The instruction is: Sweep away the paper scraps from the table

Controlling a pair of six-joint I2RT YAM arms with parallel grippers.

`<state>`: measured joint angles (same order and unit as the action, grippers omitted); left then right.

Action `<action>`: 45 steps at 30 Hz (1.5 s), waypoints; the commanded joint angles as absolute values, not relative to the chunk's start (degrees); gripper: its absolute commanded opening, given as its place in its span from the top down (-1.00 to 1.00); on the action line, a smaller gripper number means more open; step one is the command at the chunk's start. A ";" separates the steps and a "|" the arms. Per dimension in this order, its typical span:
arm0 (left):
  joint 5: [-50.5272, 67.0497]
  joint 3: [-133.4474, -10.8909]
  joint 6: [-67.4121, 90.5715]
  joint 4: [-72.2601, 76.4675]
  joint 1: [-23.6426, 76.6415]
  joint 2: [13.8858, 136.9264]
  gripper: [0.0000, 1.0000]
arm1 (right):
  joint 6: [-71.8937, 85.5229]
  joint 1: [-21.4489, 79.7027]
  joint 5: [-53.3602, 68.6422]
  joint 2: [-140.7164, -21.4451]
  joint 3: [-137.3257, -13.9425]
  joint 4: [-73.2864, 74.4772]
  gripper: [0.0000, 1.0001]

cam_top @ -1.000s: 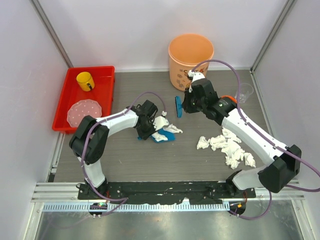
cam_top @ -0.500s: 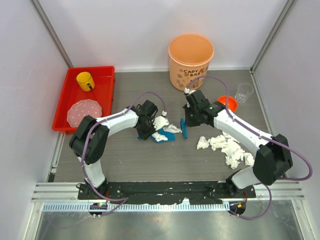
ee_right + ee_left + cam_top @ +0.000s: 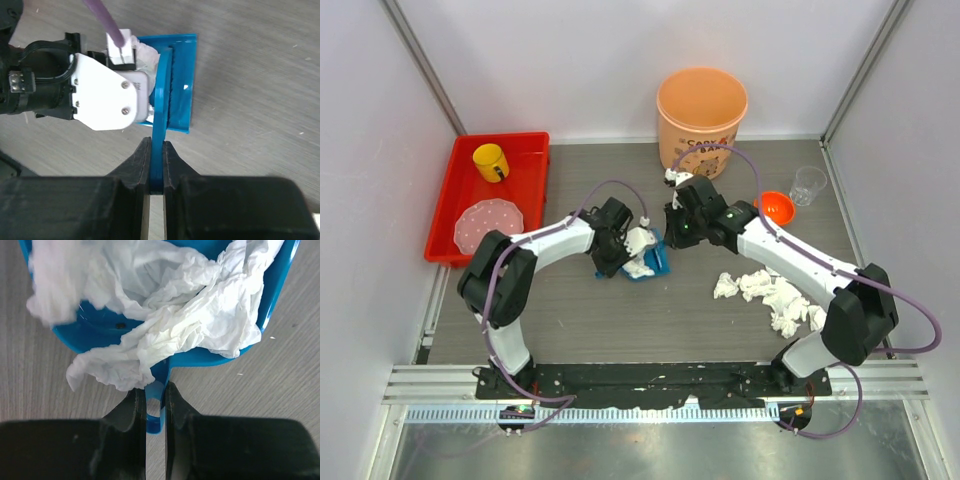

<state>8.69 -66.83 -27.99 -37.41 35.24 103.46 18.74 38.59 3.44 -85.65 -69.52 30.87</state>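
Paper scraps (image 3: 170,325) in your blue dustpan (image 3: 95,332) look white, crumpled, tissue-thin; more lie heaped on the table (image 3: 570,310). Your left gripper (image 3: 154,400) clamps the dustpan handle, your right gripper (image 3: 156,150) the brush (image 3: 161,100).

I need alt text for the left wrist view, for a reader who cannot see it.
A blue dustpan holds crumpled white paper scraps. Its handle is clamped between the black jaws, and it rests on a grey wood-grain table.

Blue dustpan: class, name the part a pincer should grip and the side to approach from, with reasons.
Grip the thin handle tab at the rear edge of the blue dustpan, coming down from above. The tab fits between narrow jaws, while the wide pan is full of paper scraps. The left pincer holds it just so.
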 commanded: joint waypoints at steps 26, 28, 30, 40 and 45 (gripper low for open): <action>6.77 -69.52 -22.06 -28.91 27.95 91.50 1.00 | -3.84 20.58 2.63 -87.08 -109.92 28.49 0.98; 6.24 -69.26 -22.32 -29.62 27.95 90.36 1.00 | -5.27 19.87 2.37 -94.37 -118.51 28.30 0.98; 5.54 -69.00 -22.59 -30.06 27.95 89.65 1.00 | -6.94 18.81 2.11 -101.38 -125.81 28.39 0.98; 3.69 -67.50 -23.03 -31.20 28.04 85.44 1.00 | -9.66 13.80 10.97 -119.95 -137.11 27.95 0.98; 2.90 -66.10 -23.73 -31.02 27.95 83.76 1.00 | -12.65 13.62 19.06 -121.99 -137.46 32.95 0.98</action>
